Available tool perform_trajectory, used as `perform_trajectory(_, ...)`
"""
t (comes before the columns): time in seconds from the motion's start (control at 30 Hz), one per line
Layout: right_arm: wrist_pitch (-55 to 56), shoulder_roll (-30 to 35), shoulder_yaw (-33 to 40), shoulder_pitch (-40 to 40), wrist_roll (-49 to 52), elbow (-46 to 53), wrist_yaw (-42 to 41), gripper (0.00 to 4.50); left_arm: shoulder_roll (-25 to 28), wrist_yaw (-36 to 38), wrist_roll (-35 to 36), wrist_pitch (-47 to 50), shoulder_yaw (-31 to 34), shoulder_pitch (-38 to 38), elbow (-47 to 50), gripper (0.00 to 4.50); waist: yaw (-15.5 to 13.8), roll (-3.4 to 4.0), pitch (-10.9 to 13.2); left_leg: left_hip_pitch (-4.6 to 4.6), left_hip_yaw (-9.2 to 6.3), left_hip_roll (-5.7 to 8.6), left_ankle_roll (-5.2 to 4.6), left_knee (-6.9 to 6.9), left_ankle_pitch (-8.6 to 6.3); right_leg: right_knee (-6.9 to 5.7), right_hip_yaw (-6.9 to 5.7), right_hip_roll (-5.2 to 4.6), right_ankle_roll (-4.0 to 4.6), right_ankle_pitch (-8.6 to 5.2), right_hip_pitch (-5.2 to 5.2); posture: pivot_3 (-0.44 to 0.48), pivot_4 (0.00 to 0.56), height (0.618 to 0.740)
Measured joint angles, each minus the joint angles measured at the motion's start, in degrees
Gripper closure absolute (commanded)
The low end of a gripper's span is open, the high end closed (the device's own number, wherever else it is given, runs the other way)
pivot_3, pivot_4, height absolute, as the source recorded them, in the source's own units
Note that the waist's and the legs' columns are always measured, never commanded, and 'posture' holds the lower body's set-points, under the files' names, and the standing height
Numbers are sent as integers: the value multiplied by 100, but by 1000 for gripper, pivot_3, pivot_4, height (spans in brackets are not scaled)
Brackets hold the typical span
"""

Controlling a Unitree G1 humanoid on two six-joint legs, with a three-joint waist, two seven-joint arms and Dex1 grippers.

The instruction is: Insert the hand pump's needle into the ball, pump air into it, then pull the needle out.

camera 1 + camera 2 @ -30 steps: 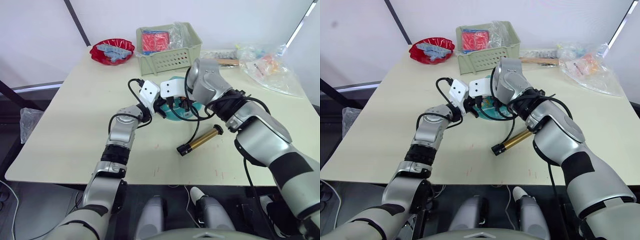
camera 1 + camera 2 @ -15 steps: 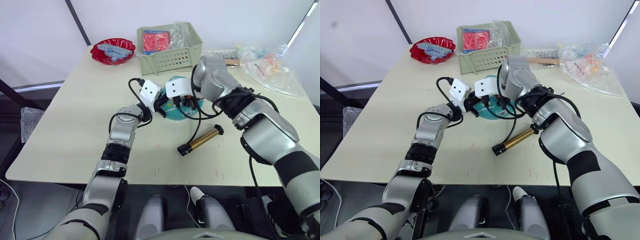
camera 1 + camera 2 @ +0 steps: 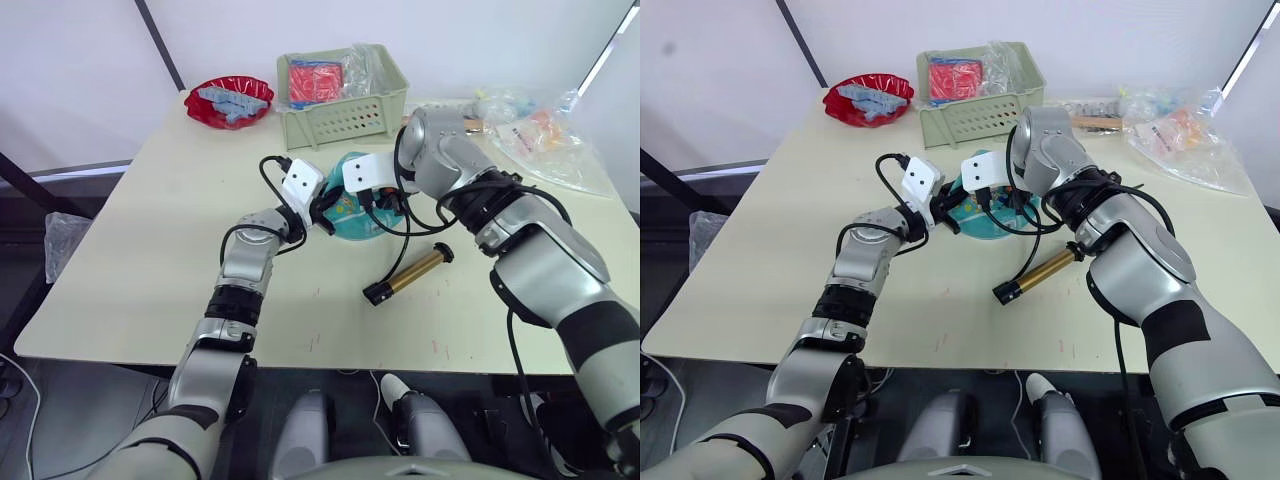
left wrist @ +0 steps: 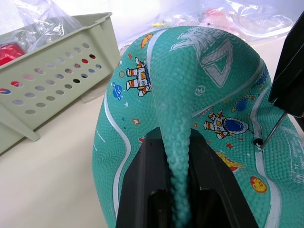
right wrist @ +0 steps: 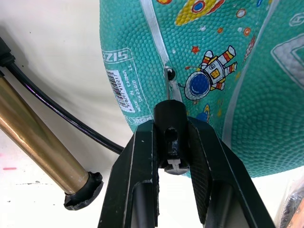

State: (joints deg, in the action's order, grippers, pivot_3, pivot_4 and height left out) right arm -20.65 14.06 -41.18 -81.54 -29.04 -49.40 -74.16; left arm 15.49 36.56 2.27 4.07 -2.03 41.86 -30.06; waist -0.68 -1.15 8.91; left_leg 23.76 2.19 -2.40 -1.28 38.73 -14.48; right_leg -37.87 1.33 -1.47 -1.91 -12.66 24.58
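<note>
1. The left gripper (image 4: 178, 190) was clamped on a pinched ridge of the limp teal-turquoise rubber ball with cartoon astronaut prints (image 4: 199, 95), which lay mid-table on the pale table top (image 3: 150, 230), just in front of a pale green perforated plastic basket (image 3: 340, 110). That pinch appeared meant to steady the soft ball and keep its valve facing the other arm.
2. The right gripper (image 5: 172, 142) was closed on the black fitting (image 5: 171, 124) of the thin metal needle (image 5: 170, 85), whose tip sat at the ball's small dark valve hole (image 5: 170, 73); whether it had gone in I could not tell. Holding the fitting rather than the hose likely gave a stiff, aimed push.
3. The gold-bronze hand pump with black end caps (image 3: 410, 275) lay flat on the table in front of the ball, slightly to the right, its thin black hose (image 5: 57, 114) curving back to the fitting, slack so the needle could move freely.
</note>
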Motion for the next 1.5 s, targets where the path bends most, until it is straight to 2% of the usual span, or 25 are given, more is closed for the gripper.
perform_trajectory(0.8,164,133,11,-103,-33,-267,41,4159,-10,0,0,-96,-20,20,-108,4485,-1,1,1,0,0,0,0,0,0,0,0,0,0,0,0,0,150,738)
perform_trajectory(1.5,229,122,160,-102,3,21,-198,4159,-7,0,0,-103,-22,9,-100,4485,-4,1,1,0,0,0,0,0,0,1,0,0,0,0,0,0,150,738)
